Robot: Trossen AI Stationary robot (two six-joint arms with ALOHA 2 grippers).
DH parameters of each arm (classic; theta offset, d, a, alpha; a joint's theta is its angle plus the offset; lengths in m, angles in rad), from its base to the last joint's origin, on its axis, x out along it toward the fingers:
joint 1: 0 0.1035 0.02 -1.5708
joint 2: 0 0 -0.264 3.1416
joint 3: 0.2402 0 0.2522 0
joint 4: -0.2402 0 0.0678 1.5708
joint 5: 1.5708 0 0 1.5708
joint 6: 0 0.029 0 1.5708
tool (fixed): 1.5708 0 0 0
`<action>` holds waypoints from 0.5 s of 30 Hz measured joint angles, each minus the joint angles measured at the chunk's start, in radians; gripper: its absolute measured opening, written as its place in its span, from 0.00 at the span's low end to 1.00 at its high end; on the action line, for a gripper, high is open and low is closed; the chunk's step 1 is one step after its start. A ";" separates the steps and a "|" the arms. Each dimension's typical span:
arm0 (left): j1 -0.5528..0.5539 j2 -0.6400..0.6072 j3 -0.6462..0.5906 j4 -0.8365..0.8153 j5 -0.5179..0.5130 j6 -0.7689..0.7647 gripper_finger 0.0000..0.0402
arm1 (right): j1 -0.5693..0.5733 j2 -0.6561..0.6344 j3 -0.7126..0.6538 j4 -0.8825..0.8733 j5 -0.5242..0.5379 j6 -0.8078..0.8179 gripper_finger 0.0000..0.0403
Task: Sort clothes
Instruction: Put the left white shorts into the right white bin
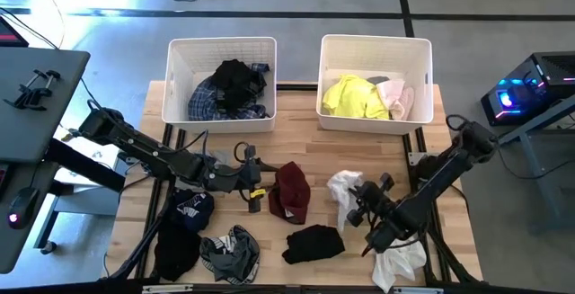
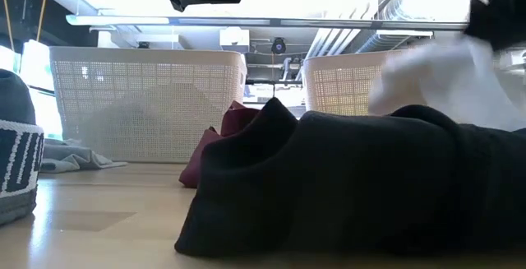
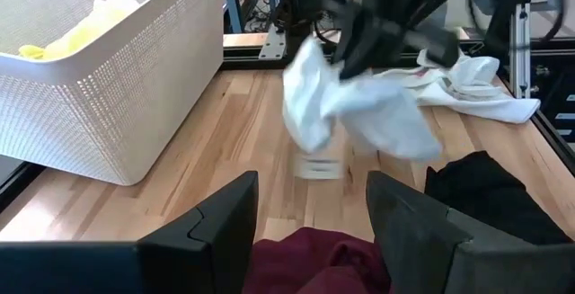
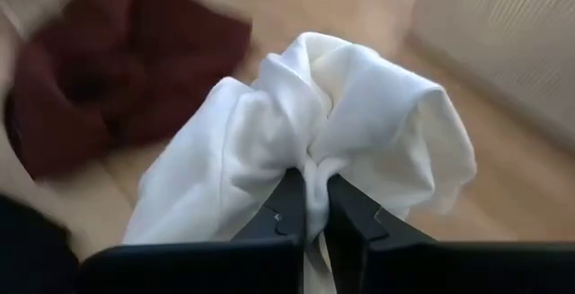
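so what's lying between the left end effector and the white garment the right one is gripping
In the high view, the maroon garment lies on the table between the open left end effector and the white garment, which the right end effector grips.

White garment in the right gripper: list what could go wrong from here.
1. The right gripper pinches only a small fold of the white garment; it may slip out on the way to a bin.
2. The cloth hangs loose below the gripper in the left wrist view and could snag the rim of the right bin.
3. The left gripper, open over the maroon garment, sits close by; the arms could clash.
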 joint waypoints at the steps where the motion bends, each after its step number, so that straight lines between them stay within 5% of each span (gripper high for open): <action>1: 0.000 0.000 0.000 0.000 0.000 -0.001 0.49 | 0.000 0.000 0.044 -0.050 0.024 0.000 0.02; 10: 0.000 0.000 0.000 0.000 0.000 -0.001 0.49 | -0.036 -0.001 0.447 -0.521 0.276 -0.138 0.01; 15: 0.000 0.000 0.000 -0.001 0.000 -0.001 0.49 | -0.158 -0.057 0.630 -0.465 0.418 -0.543 0.01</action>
